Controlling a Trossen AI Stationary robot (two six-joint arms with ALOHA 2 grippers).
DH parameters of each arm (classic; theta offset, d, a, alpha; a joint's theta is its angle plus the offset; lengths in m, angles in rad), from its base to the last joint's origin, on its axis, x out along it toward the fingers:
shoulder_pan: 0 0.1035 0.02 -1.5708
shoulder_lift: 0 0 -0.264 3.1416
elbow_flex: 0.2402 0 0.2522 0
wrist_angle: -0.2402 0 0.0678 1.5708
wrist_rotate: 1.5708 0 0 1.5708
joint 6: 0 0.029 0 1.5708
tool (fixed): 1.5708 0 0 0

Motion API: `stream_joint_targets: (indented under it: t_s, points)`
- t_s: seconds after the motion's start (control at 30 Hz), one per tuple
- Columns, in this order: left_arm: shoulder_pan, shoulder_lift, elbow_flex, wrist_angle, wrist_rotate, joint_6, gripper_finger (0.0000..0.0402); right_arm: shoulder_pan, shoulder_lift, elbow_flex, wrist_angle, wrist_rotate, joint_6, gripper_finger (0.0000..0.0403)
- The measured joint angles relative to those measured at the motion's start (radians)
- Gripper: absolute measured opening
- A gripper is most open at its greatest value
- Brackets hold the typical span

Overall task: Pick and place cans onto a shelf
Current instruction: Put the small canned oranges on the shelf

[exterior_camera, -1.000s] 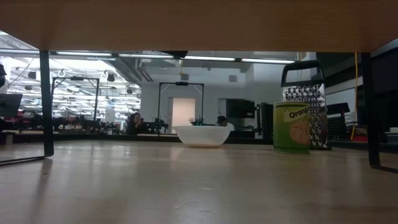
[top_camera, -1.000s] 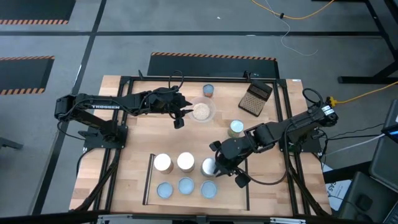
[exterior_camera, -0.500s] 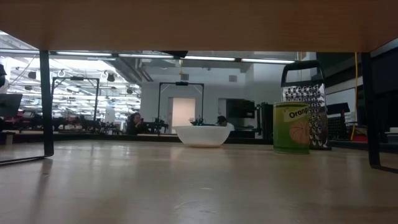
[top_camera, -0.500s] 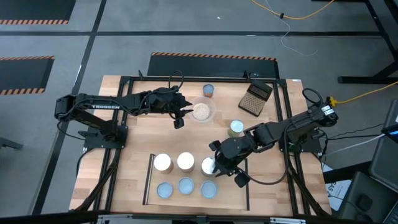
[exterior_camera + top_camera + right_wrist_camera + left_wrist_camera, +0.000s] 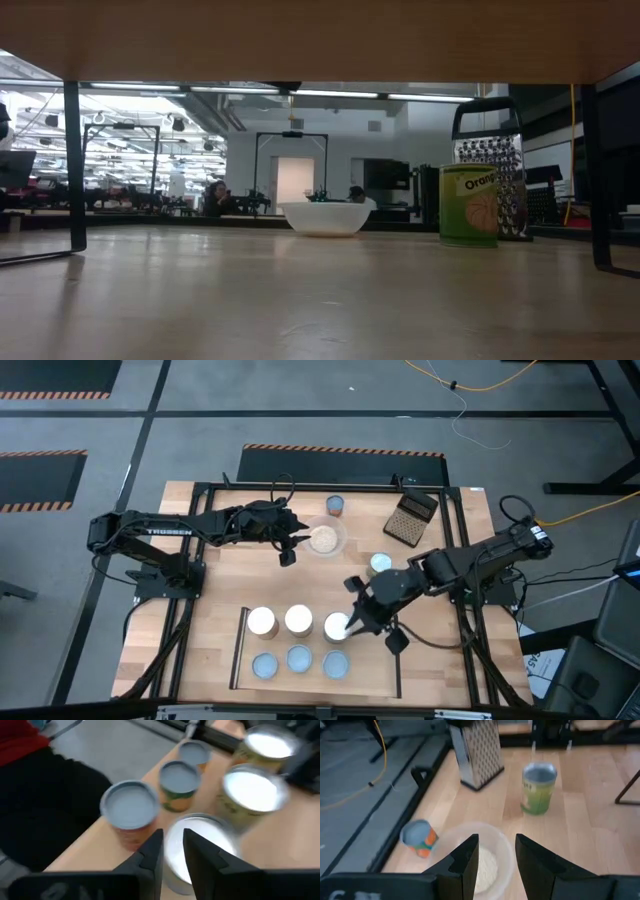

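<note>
The shelf (image 5: 372, 670) lies at the table's near middle. Six cans stand on it in two rows: three white-topped behind, three blue-topped (image 5: 299, 658) in front. My right gripper (image 5: 348, 624) (image 5: 172, 840) hovers just above the rightmost white-topped can (image 5: 336, 626) (image 5: 202, 845), open by a narrow gap with nothing between its fingers. A green-labelled can (image 5: 380, 563) (image 5: 538, 787) and an orange one (image 5: 335, 505) (image 5: 418, 837) stand on the table farther back. My left gripper (image 5: 287, 554) (image 5: 495, 840) waits open above the table beside the bowl.
A clear bowl of beige grains (image 5: 325, 538) (image 5: 447, 842) stands at the far middle. A metal grater (image 5: 412, 518) (image 5: 477, 752) stands at the far right. Black frame bars run along the table's sides. The shelf's right end, beside my right gripper, is bare wood.
My right gripper has risen off the rightmost white-topped can and drawn back a little toward the table's right edge. The can stays upright where it stood on the shelf.
</note>
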Motion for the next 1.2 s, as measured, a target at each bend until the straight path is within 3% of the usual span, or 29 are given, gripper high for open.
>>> stream_joint_targets:
  t_s: [0.2, 0.37, 0.7, 0.9, 1.2]
  points:
    - [0.0, -0.083, 0.0, 0.001, 0.0, 0.0, 0.0121, -0.087, -0.043, 0.0, -0.045, 0.045, -0.104, 0.0079]
    - [0.0, -0.206, 0.0, -0.038, 0.0, 0.008, 0.0121, -0.234, -0.047, 0.001, -0.099, 0.039, -0.176, 0.0078]
    - [-0.01, -0.514, -0.006, -0.371, -0.001, 0.001, 0.0121, -0.571, -0.028, 0.002, -0.135, 0.037, -0.234, 0.0078]
    - [-0.048, -0.703, -0.157, -0.362, 0.0, -0.029, 0.0121, -0.7, 0.023, 0.002, -0.12, 0.037, -0.235, 0.0078]
    - [-0.059, -0.886, -0.416, -0.18, 0.0, -0.048, 0.0121, -0.8, 0.17, 0.002, -0.035, 0.038, -0.232, 0.0078]
